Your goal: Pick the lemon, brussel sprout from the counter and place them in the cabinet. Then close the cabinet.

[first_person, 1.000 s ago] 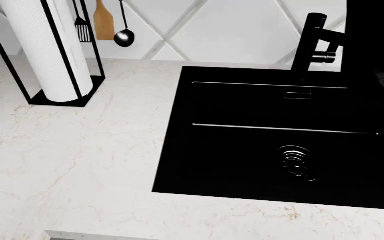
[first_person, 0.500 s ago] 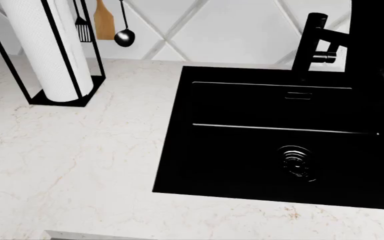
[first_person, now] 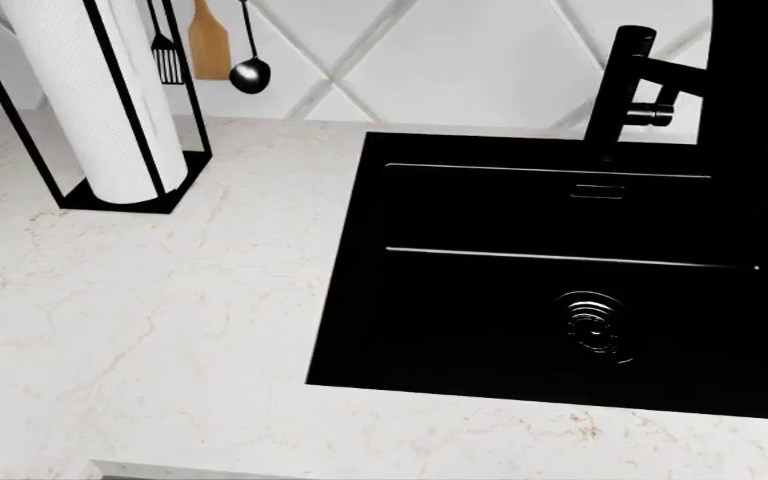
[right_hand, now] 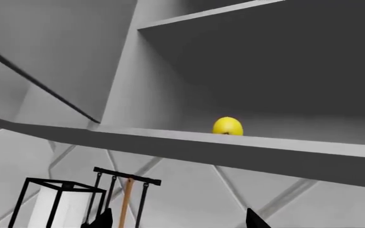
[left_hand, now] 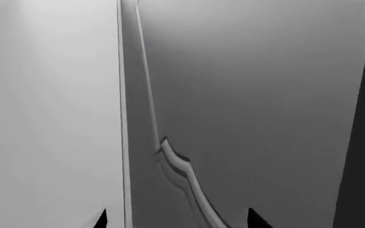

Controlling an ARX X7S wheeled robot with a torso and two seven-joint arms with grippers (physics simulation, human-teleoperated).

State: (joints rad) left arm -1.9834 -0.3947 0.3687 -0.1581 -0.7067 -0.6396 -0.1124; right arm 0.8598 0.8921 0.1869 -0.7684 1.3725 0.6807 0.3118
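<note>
One lemon (right_hand: 227, 126), one sink (first_person: 398, 300), one tap (first_person: 628, 90), one paper roll (first_person: 91, 100), three hanging utensils (first_person: 207, 45), one table (first_person: 131, 320).

Even, soft render light, no blur (sink (first_person: 531, 290) pure black).

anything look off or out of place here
Nothing stands out. The lemon sits on the cabinet shelf, the paper towel roll stands upright in its holder, and the counter shows no spill. The brussel sprout is not in view.
</note>
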